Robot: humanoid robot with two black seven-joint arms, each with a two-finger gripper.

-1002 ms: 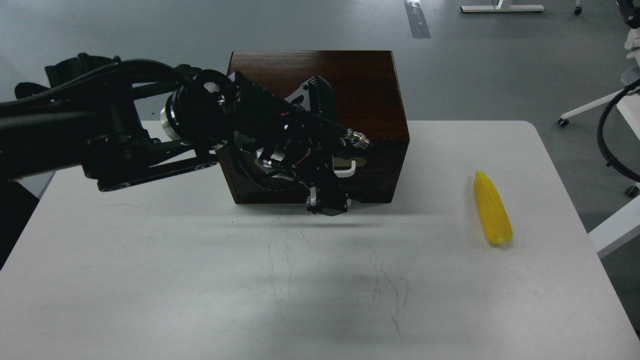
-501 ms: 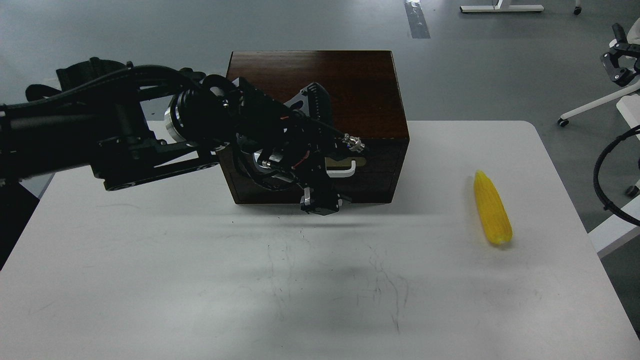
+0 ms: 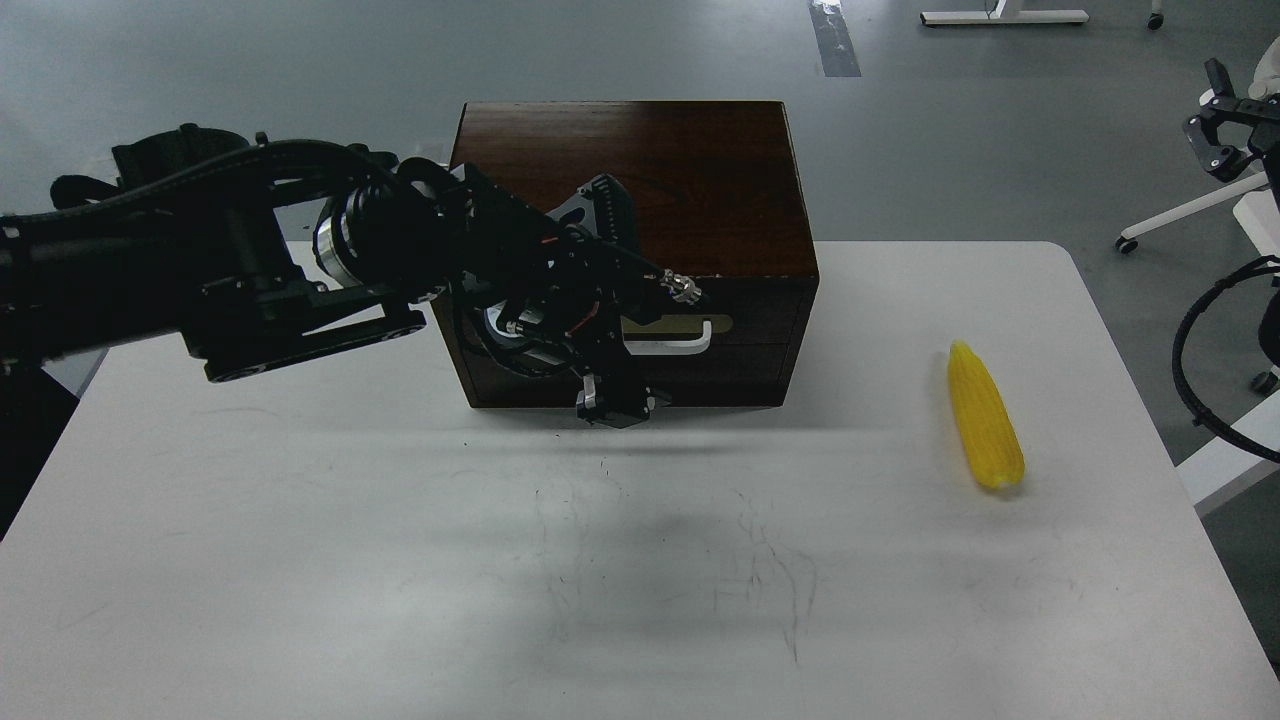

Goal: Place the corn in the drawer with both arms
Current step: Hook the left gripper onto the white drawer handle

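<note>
The yellow corn (image 3: pixel 985 420) lies on the white table (image 3: pixel 400 560) at the right, pointed end away from me. The dark brown box (image 3: pixel 700 170) stands at the table's back middle. Its drawer (image 3: pixel 750 350) is pushed in, and the white bar handle (image 3: pixel 672 347) on its beige plate shows. My left arm reaches across the box front. My left gripper (image 3: pixel 612 403) hangs dark just left of and below the handle, and its fingers cannot be told apart. My right gripper (image 3: pixel 1222 140) is small at the far right edge, high above the floor, far from the corn.
The table's right edge runs close to the corn. A black cable (image 3: pixel 1195 350) loops off the table's right side. White furniture legs (image 3: pixel 1170 215) stand on the grey floor beyond it.
My left gripper has moved left along the drawer front, uncovering most of the white handle. My right gripper has come into view at the far right edge. The corn has not moved.
</note>
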